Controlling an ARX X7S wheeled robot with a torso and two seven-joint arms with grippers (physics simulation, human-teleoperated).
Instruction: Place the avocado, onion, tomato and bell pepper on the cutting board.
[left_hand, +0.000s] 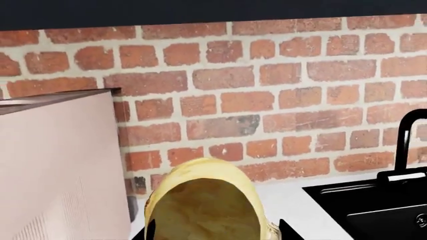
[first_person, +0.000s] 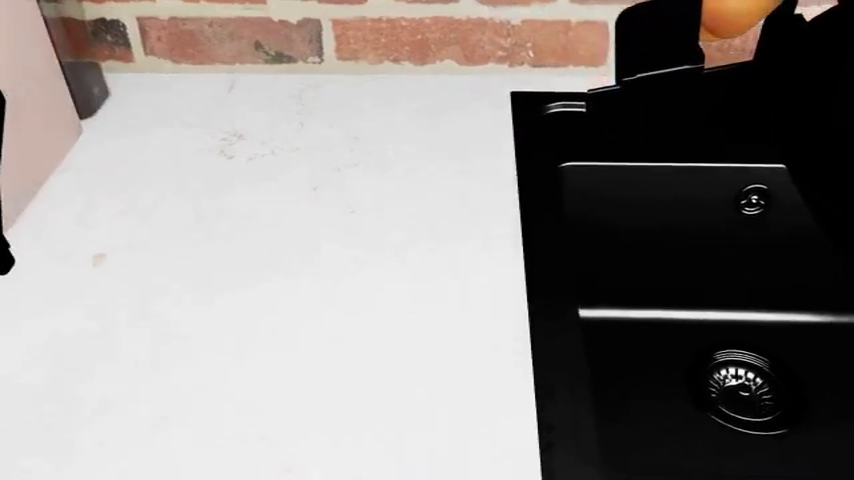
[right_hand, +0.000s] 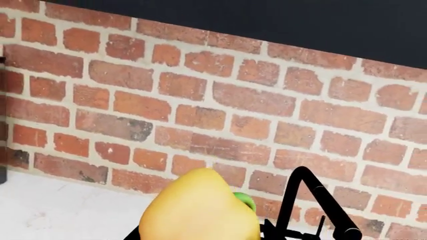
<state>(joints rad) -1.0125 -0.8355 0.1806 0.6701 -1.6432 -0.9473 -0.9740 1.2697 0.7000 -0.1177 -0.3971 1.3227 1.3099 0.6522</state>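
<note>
Left wrist: onion (left_hand: 203, 200) between pincer fingers.

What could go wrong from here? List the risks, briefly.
1. The cutting board shows in no view, while the left arm carries the onion and the right the bell pepper. Placement may start blind.
2. The black sink borders the counter; a round item released near it could roll in.
3. The faucet stands close by the bell pepper; the right arm might bump it.

The head view looks steeply down on the counter (first_person: 267, 300); both wrist views (held close) face the brick wall (left_hand: 267, 90) behind it.
</note>
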